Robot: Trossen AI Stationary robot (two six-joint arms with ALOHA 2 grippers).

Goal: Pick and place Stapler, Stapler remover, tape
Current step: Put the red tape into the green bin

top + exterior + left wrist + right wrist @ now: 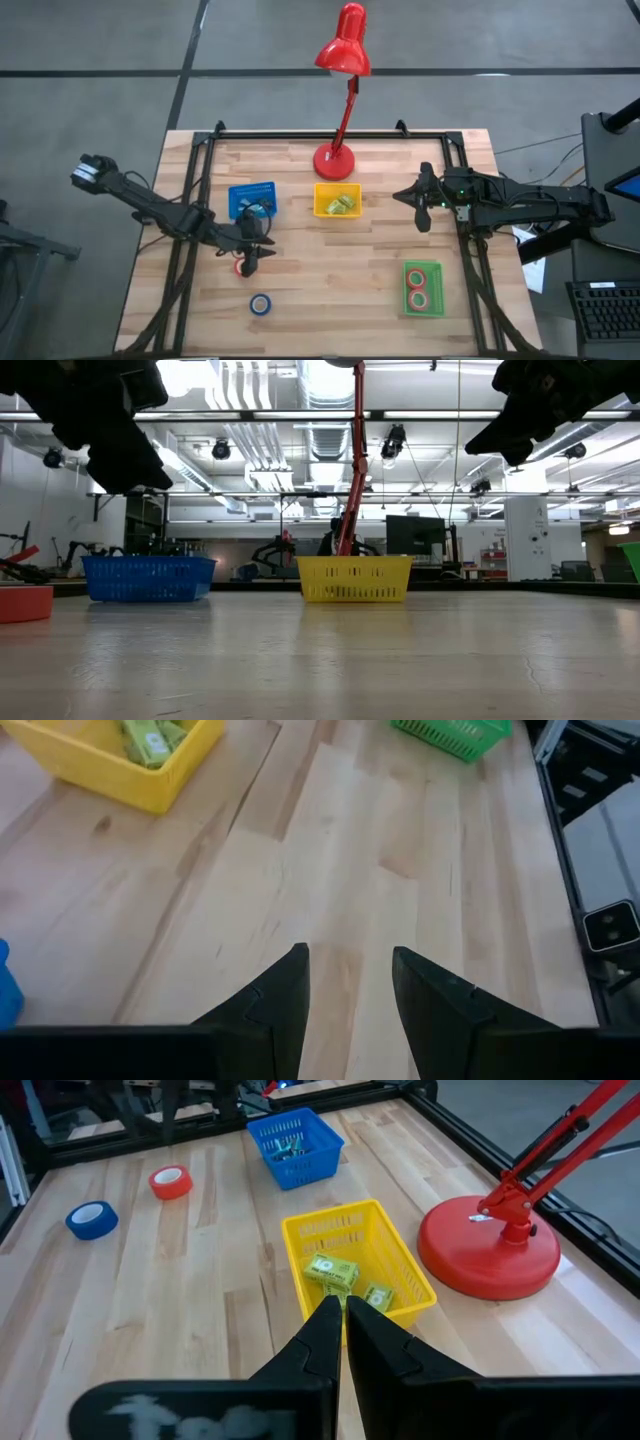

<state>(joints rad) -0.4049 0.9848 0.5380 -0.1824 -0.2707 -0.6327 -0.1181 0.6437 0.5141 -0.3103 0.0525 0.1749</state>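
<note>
A pale wooden table (330, 250) framed by black rails stands on a grey floor, with a workshop of ceiling pipes and monitors behind it in the low view. The left gripper (250, 258) hangs above the table with its fingers (285, 995) parted and nothing between them. A red tape roll (171, 1181) lies on the wood almost directly beneath it, partly hidden in the high view. A blue tape roll (260, 303) sits nearby, on the side away from the lamp. The blue bin (252, 200) lies close by on the lamp side. The right gripper (422, 203) hovers with its fingers (322, 1335) pressed together, empty, pointing towards the yellow bin (337, 199), which lies just ahead of its tips and holds small yellow-green items (331, 1270). The red desk lamp (334, 160) rests its base beyond that bin. The green bin (423, 288), holding two more red tape rolls (418, 285), sits off to this gripper's side, well apart from it.
</note>
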